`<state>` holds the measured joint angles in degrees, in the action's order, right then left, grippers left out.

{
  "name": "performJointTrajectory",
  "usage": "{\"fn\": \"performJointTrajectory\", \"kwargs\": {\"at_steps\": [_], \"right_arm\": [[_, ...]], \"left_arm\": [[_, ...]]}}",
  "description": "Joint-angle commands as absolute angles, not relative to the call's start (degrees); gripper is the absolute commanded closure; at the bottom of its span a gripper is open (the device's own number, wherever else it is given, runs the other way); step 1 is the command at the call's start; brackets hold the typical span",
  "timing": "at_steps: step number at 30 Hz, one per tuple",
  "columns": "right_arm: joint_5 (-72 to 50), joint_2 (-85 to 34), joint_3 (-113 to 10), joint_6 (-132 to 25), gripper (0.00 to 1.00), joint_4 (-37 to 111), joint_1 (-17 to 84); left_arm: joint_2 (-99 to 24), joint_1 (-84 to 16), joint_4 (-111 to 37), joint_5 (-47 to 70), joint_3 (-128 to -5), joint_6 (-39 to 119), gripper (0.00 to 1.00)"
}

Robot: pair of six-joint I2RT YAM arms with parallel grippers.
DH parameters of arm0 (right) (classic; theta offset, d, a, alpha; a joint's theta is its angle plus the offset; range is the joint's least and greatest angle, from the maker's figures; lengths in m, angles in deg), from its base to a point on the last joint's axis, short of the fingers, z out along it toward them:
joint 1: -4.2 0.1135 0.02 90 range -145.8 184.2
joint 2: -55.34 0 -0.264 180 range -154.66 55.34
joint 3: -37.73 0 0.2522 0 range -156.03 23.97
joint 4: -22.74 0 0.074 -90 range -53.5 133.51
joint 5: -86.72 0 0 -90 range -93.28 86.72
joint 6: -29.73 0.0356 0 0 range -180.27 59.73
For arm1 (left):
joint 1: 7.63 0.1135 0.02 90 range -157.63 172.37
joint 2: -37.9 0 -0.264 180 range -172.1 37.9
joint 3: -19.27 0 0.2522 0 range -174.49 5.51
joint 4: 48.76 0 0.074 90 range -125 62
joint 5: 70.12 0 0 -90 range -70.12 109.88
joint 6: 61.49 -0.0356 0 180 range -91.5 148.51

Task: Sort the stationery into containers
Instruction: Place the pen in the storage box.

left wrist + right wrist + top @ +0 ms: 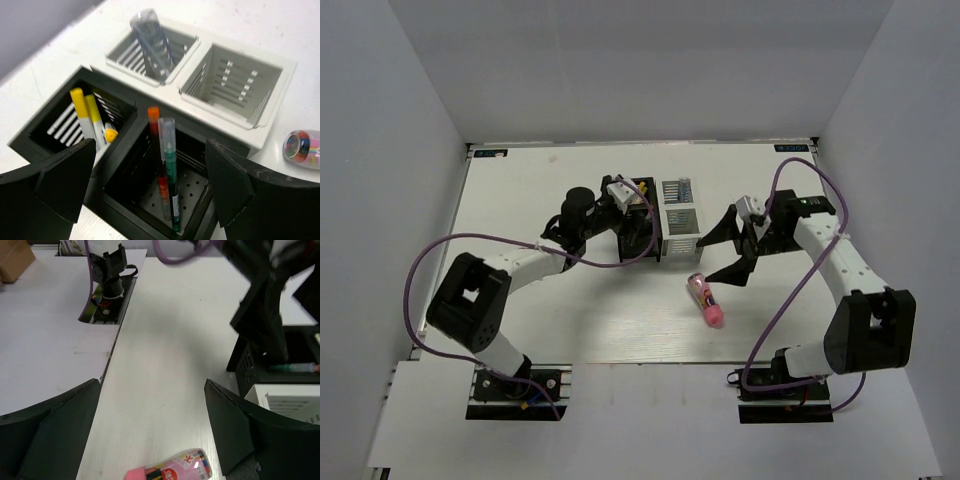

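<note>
The four-bin block stands at mid-table. My left gripper hovers open and empty over the black bins. In the left wrist view the near black bin holds a red pen and a dark slim pen. The other black bin holds white sticks with yellow tips. A white bin holds the clear blue-capped tube; the second white bin is empty. The stubby pink tube lies on the table. My right gripper is open well above the table.
The left arm's base and the table's near edge show in the right wrist view. The left arm's wrist hangs over the black bin. Purple cables loop beside both arms.
</note>
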<state>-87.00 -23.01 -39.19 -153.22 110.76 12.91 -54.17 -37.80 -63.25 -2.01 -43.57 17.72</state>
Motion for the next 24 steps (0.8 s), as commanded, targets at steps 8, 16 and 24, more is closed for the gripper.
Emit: {"fn": "performJointTrajectory", "kwargs": {"at_steps": [8, 16, 24], "right_arm": [[-74.26, -28.35, -43.28, -118.59, 0.1, 90.32, 12.2], [-40.91, -4.7, -18.93, -87.87, 0.1, 41.69, 13.43], [-43.89, -9.52, -22.7, -81.47, 0.44, 52.67, 14.13]], "left_arm": [[-33.31, -38.04, -48.42, -7.71, -49.15, 26.65, 0.0], [-16.45, -37.42, -35.18, -6.4, -41.26, 31.49, 0.0], [4.3, -37.42, -32.45, 13.45, -30.18, 37.56, 0.0]]}}
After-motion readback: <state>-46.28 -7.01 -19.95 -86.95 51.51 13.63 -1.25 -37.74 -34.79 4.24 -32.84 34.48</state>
